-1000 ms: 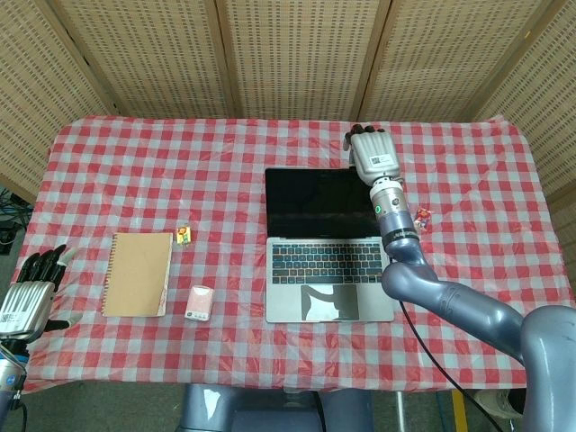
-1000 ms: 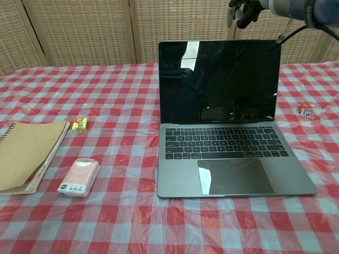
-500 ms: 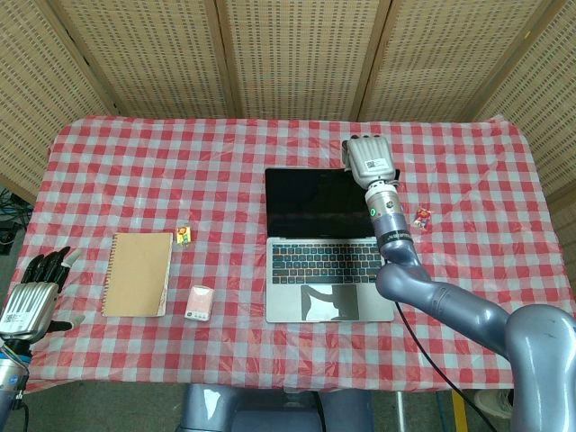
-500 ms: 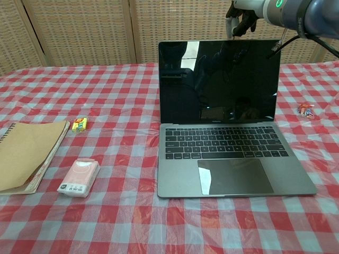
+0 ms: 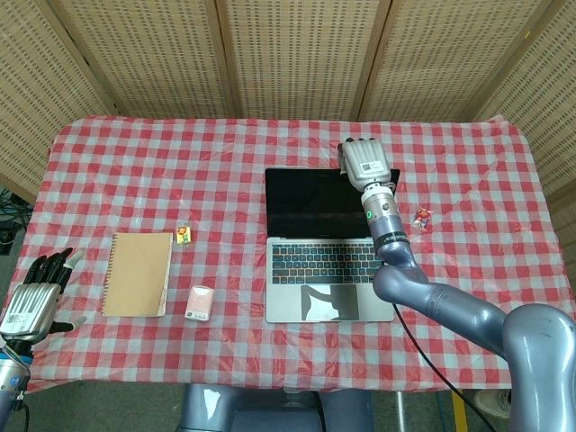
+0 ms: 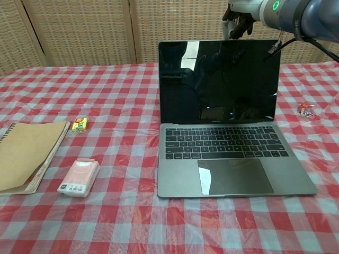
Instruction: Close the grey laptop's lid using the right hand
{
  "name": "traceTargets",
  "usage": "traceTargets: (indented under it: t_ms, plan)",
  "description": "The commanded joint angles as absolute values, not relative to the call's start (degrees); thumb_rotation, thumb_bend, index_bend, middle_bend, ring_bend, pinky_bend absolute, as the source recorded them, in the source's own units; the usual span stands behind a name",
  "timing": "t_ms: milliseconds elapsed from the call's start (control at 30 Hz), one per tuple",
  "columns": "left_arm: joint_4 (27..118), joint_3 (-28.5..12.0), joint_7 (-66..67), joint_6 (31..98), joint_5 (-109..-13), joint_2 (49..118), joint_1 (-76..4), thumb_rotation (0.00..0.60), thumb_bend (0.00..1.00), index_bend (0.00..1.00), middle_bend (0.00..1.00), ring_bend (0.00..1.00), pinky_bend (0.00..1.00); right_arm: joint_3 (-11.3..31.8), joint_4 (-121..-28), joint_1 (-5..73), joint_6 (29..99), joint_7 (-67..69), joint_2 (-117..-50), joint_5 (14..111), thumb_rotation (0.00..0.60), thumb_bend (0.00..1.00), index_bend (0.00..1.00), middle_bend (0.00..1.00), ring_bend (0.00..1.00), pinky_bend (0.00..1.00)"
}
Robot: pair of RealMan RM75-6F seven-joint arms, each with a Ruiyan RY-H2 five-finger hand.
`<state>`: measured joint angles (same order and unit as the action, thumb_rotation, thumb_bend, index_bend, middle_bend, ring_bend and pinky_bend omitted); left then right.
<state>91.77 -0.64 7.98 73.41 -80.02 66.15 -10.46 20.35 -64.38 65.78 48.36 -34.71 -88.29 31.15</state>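
Head view: your right hand (image 5: pixel 364 162), fingers curled down with nothing in them, sits above the open grey laptop's lid (image 5: pixel 317 202) at centre frame; your left hand (image 5: pixel 36 295), lower left, has fingers spread.

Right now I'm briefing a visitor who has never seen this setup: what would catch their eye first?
The open grey laptop at the middle of the checked table, its dark screen upright. Next, the right robot hand poised at the lid's top right corner. Left of the laptop lie a brown notebook and a small pink packet.
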Motion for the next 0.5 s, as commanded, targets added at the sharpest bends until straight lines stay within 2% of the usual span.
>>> traceTargets:
  t_ms: [33, 333, 500]
  plan:
    - [91.7, -0.7, 8.0, 73.2, -79.9, 66.2, -10.6, 0.600, 0.00, 0.00, 0.00, 0.00, 0.00, 20.2, -64.2, 65.8, 48.1, -34.9, -88.2, 30.9, 0.600, 1.00, 0.54, 0.44, 0.43, 0.43]
    - [91.7, -0.4, 7.7, 72.9, -80.3, 66.3, -10.8, 0.600, 0.00, 0.00, 0.00, 0.00, 0.00, 20.0, -67.5, 66.6, 49.4, -37.9, -87.1, 29.0, 0.600, 1.00, 0.56, 0.49, 0.47, 0.47]
    - [91.8, -0.3, 7.5, 72.9, -80.5, 66.2, -10.8, 0.600, 0.00, 0.00, 0.00, 0.00, 0.00, 19.8, -71.3, 67.5, 50.1, -41.7, -85.4, 24.0, 0.600, 1.00, 0.58, 0.51, 0.48, 0.49]
